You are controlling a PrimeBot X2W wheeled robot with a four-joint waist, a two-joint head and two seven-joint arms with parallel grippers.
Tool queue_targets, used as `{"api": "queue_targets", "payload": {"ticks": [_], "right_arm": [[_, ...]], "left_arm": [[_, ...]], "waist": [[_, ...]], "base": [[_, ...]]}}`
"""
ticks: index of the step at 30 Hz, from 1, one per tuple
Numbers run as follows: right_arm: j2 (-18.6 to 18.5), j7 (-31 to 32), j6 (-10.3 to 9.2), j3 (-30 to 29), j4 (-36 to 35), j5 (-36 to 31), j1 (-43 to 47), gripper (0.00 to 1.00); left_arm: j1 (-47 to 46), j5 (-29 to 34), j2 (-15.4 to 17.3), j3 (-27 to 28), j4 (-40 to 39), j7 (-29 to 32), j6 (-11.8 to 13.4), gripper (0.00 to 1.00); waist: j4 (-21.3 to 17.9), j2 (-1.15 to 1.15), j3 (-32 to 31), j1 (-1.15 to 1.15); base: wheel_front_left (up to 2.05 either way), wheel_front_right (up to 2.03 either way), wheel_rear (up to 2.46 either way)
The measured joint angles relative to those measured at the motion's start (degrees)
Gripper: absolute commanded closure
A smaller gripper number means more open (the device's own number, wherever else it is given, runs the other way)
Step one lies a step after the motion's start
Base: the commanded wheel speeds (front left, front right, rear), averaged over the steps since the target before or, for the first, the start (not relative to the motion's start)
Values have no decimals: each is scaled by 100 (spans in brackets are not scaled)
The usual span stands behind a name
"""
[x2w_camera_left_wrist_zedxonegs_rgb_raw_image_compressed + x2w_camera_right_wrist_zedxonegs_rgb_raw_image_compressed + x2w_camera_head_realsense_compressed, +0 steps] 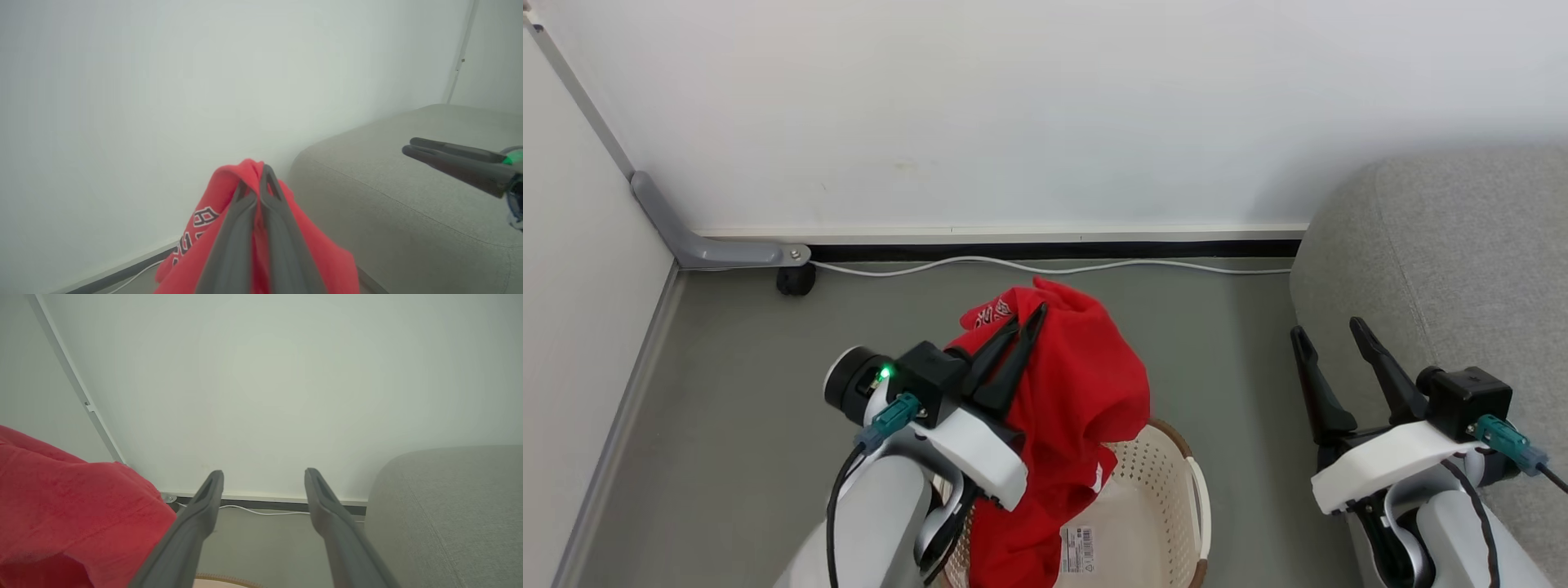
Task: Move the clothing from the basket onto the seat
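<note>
With the left pincer (1027, 317) clamped on the red garment (1078, 384), lift its hem clear of the basket (1176, 442), then swing over the sofa (1445, 245); the right pincer (1328, 329) stands apart, empty.

I am looking at a home-style living corner: a large grey fabric sofa (1445, 245) against a plain white wall (1045, 106), a cream perforated plastic laundry basket (1156, 469) on the smooth grey floor (727, 392). The grey metal foot (711, 249) and black caster (796, 280) under the left panel (572, 245) suggest a staged room.
</note>
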Motion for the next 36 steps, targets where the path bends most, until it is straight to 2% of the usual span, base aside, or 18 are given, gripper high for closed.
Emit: {"api": "queue_targets", "payload": {"ticks": [8, 18, 30, 36], "right_arm": [[38, 0, 0, 74, 20, -5, 35, 0], [59, 0, 0, 466, -32, -5, 16, 0], [-10, 0, 0, 1547, -1338, 3, -365, 0], [-13, 0, 0, 1820, -1791, 1, -519, 0]], "left_arm": [[-907, 34, -8, -488, -504, -8, -19, 100], [-1537, -191, -13, -944, -512, -30, -19, 100], [-1551, -282, -11, -1178, -459, -32, -19, 100], [-1551, -303, -10, -1289, -443, -32, -19, 100]], "waist": [[53, 0, 25, 0], [-10, 0, 170, 0], [-106, 0, 323, 0], [-69, 0, 353, 0]], "base": [[0, 0, 0], [0, 0, 0], [0, 0, 0], [0, 0, 0]]}}
